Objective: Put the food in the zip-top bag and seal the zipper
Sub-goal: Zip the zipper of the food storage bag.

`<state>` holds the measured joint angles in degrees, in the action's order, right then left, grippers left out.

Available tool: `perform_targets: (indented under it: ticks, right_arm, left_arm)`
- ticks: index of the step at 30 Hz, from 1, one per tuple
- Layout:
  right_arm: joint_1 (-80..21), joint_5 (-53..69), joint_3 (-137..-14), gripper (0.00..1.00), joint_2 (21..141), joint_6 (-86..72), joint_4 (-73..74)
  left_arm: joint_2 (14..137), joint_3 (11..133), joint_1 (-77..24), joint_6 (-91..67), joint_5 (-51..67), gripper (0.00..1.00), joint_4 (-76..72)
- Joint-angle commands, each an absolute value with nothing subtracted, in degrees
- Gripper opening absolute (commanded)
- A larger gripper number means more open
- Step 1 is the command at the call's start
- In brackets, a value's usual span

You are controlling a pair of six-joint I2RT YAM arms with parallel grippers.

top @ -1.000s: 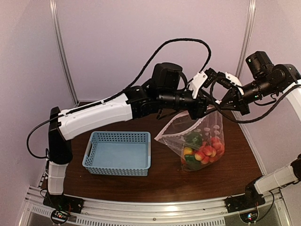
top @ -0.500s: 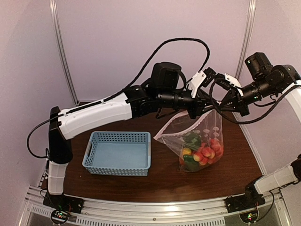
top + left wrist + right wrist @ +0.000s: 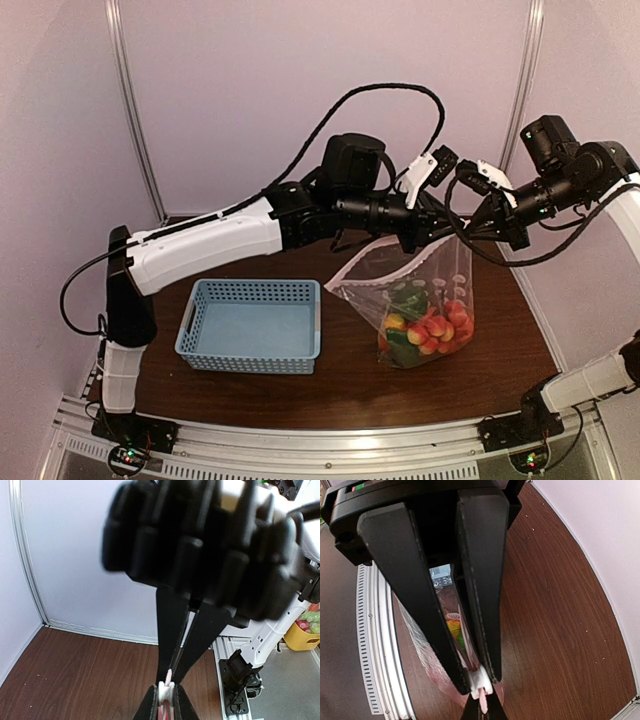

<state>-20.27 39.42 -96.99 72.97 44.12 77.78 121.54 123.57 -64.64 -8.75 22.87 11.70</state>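
Left gripper (image 3: pixel 169 678) has clenched on white zipper strip (image 3: pixel 479 681) of clear polka-dot plastic bag (image 3: pixel 425 285), beside clamped right gripper (image 3: pixel 462 231), apparently sealing it.

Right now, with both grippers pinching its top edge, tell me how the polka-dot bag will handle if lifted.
Probably floppy: the bag hangs crinkled and slack from the left gripper and right gripper. Likely bottom-heavy, since the food is bunched low, so it may swing. The thin film could slip from the pinch.

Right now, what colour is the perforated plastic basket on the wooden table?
Light blue. The rectangular perforated plastic basket shows best in the top external view.
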Motion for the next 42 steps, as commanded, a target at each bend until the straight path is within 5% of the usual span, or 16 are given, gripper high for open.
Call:
perform_targets:
  ticks: [1, 6, 42]
  right_arm:
    - [-20.7, 41.0, -96.8, 0.00, 71.8, 43.3, 78.7]
    - [-19.9, 38.6, -96.4, 0.00, 71.1, 41.6, 74.9]
    - [-2.4, 42.4, -99.2, 0.00, 80.4, 48.3, 75.4]
  left_arm:
    - [123.2, 124.0, -63.6, -9.5, 23.0, 0.07, 11.1]
    - [123.1, 124.0, -63.1, -9.5, 23.5, 0.00, 12.5]
    - [108.0, 103.6, -58.8, -6.9, 21.8, 0.00, 17.9]
